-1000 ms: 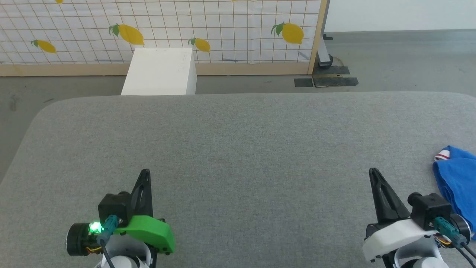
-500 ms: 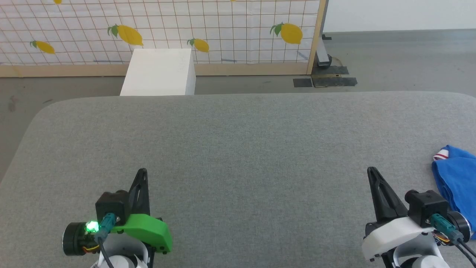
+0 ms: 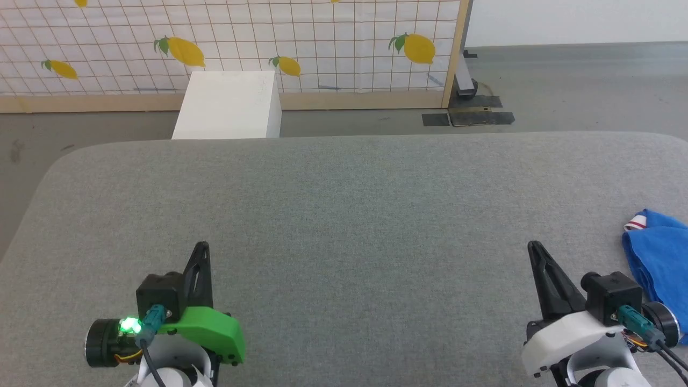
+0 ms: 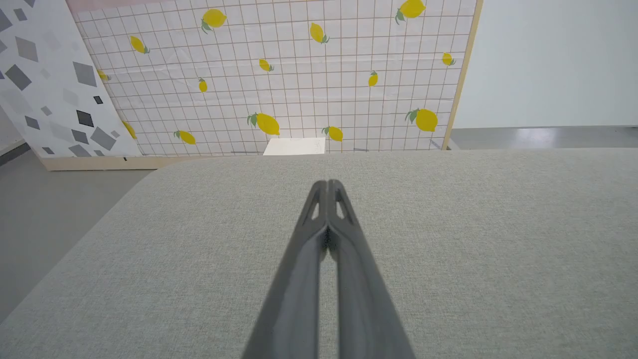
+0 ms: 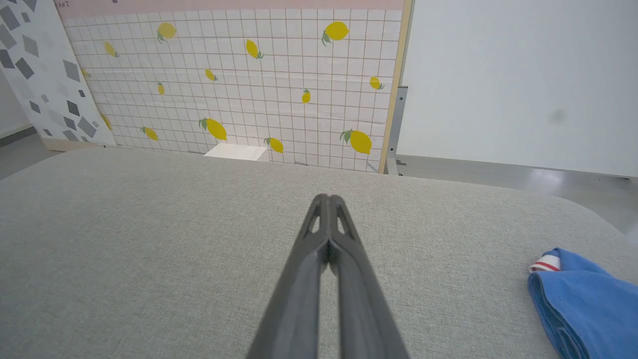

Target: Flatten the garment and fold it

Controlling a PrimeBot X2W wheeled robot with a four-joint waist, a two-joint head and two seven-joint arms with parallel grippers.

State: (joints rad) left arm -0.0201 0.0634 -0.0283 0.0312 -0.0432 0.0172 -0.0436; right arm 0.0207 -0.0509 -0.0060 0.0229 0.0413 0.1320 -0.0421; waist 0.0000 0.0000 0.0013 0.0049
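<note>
Since the earlier frames only the head camera has drifted slightly. The blue garment (image 3: pixel 657 252) lies bunched at the tabletop's (image 3: pixel 349 204) right edge, as before. Left pincer (image 3: pixel 200 247) and right pincer (image 3: pixel 532 246) are both pressed together, pinching nothing, near the front edge.

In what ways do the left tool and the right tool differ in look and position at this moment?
The left tool sits on a green housing with a lit green lamp; the right tool sits on a white housing. The right tool is close beside the blue garment; the left tool is far from it, across the grey table. Both are shut, hold nothing, and point away from the robot.
</note>
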